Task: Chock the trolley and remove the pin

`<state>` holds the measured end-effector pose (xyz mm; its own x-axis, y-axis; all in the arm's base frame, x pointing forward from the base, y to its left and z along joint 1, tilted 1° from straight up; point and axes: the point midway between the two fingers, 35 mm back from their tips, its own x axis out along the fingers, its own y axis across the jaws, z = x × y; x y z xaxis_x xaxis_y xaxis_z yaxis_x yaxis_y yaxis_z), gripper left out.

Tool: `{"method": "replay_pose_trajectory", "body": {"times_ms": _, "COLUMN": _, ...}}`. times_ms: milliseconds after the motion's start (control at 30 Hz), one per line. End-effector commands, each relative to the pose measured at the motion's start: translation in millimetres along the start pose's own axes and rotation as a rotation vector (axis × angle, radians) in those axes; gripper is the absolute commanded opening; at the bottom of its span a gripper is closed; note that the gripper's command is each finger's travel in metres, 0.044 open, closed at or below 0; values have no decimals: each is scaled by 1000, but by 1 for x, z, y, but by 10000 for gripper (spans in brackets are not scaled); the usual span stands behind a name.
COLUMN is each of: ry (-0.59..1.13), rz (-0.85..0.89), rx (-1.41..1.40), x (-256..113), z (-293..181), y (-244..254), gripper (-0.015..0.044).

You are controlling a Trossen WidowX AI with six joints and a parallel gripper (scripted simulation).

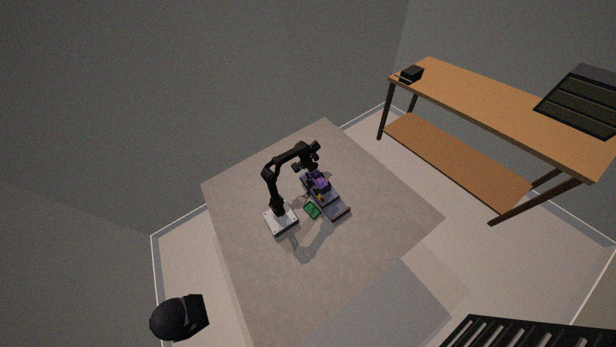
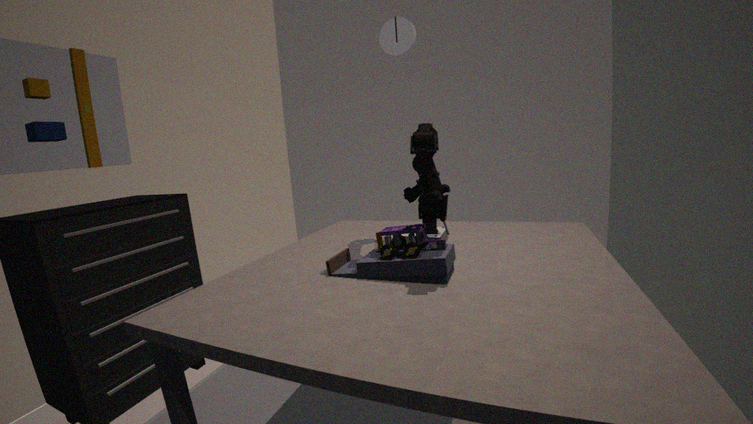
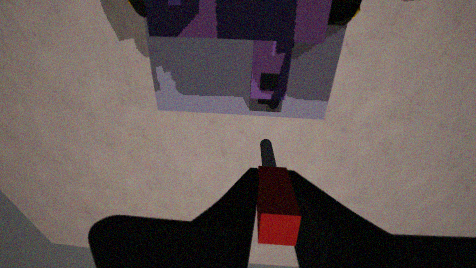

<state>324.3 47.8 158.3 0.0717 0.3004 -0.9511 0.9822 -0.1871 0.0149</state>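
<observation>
My gripper (image 3: 270, 177) is shut on the red-headed stop pin (image 3: 279, 229) (image 2: 446, 226). The pin's dark shaft points out past the fingertips, clear of the ramp (image 1: 336, 210) (image 2: 405, 270) (image 3: 200, 65), beyond its uphill end. The purple trolley (image 1: 319, 180) (image 2: 402, 230) (image 3: 312, 20) stands upright on the ramp, with a narrow purple part reaching uphill. The yellow chock (image 1: 319, 197) is at the trolley's downhill end; its orange handle (image 2: 379, 240) stands upright. Whether it touches a wheel is too small to tell. The green tray (image 1: 312, 210) lies beside the ramp, nothing visible in it.
A brown end board (image 1: 341, 213) (image 2: 338, 261) stands at the ramp's foot. The arm's white base plate (image 1: 280, 220) is on the table beyond the green tray. A wooden bench (image 1: 486, 107) and a dark drawer cabinet (image 2: 105, 263) stand away from the table.
</observation>
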Motion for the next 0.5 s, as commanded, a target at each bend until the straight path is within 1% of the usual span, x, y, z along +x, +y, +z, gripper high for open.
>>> {"method": "replay_pose_trajectory", "body": {"times_ms": 0, "ry": 3, "rz": 3, "rx": 1, "x": -1, "z": -5, "y": 1, "gripper": 0}}
{"method": "replay_pose_trajectory", "body": {"times_ms": 467, "ry": 3, "rz": -1, "rx": 3, "x": 1, "z": -5, "y": -45, "gripper": 0}}
